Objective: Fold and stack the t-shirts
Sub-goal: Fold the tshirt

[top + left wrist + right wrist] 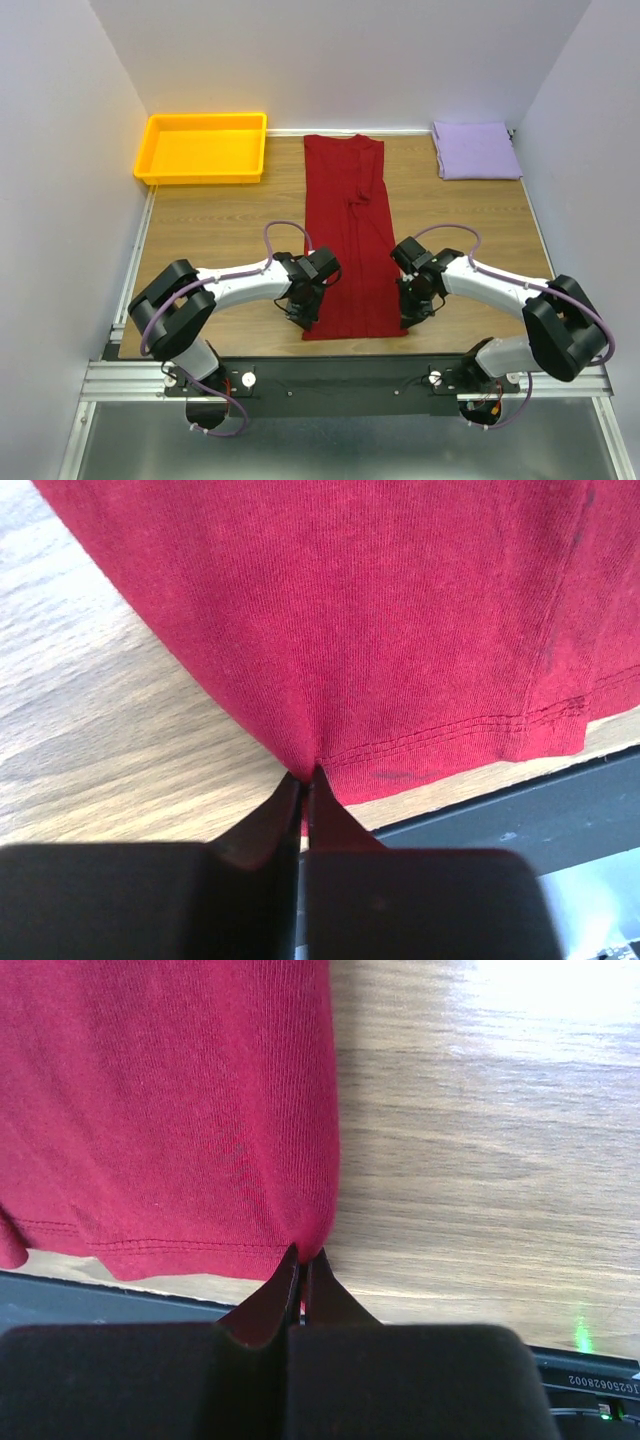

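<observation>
The deep red t-shirt (347, 230) lies folded into a long narrow strip down the middle of the table, collar end at the back. My left gripper (303, 312) is shut on its near left hem corner, seen in the left wrist view (303, 773) pinching the red fabric (400, 630). My right gripper (409, 314) is shut on the near right hem corner, its tips (304, 1253) nipping the red cloth (170, 1110). The pale lavender t-shirt (476, 150) lies folded at the back right corner.
A yellow-orange plastic tray (158, 163) stands at the back left. White walls close in the table on three sides. The black metal rail (340, 375) with the arm bases runs along the near edge, just below the shirt hem.
</observation>
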Action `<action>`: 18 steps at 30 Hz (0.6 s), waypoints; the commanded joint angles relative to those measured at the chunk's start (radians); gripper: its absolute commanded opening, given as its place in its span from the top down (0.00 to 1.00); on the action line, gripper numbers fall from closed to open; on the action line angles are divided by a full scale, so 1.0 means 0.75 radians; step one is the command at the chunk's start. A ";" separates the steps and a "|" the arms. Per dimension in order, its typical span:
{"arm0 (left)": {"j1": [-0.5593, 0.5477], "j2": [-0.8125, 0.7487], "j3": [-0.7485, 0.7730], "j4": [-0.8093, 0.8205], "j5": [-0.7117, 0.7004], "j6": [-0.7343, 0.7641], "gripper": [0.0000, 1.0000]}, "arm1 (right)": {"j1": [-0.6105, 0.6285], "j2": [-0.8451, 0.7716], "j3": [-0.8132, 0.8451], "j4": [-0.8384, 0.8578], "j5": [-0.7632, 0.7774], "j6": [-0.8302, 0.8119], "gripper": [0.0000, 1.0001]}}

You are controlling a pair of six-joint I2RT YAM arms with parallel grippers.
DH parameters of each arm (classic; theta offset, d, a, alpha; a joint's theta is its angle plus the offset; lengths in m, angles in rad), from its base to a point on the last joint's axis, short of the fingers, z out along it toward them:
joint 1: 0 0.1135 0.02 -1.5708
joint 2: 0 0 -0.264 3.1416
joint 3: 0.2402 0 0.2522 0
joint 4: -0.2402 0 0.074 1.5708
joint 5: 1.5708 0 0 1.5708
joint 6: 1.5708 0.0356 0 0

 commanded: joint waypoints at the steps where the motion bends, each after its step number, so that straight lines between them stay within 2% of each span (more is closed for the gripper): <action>1: -0.025 0.016 -0.003 -0.079 -0.016 -0.001 1.00 | 0.002 -0.054 -0.036 -0.002 -0.076 -0.032 0.99; 7: -0.098 -0.063 0.013 -0.147 0.015 -0.007 1.00 | 0.004 -0.162 -0.038 -0.023 -0.206 -0.026 0.99; 11: -0.086 -0.080 0.122 -0.145 -0.036 0.030 1.00 | -0.002 -0.197 0.070 -0.060 0.023 -0.034 0.99; 15: -0.013 -0.010 0.297 -0.139 -0.120 0.120 1.00 | -0.047 -0.048 0.298 -0.060 0.176 -0.099 0.99; 18: 0.112 0.043 0.410 -0.096 -0.191 0.198 1.00 | -0.127 0.050 0.460 -0.039 0.234 -0.185 0.99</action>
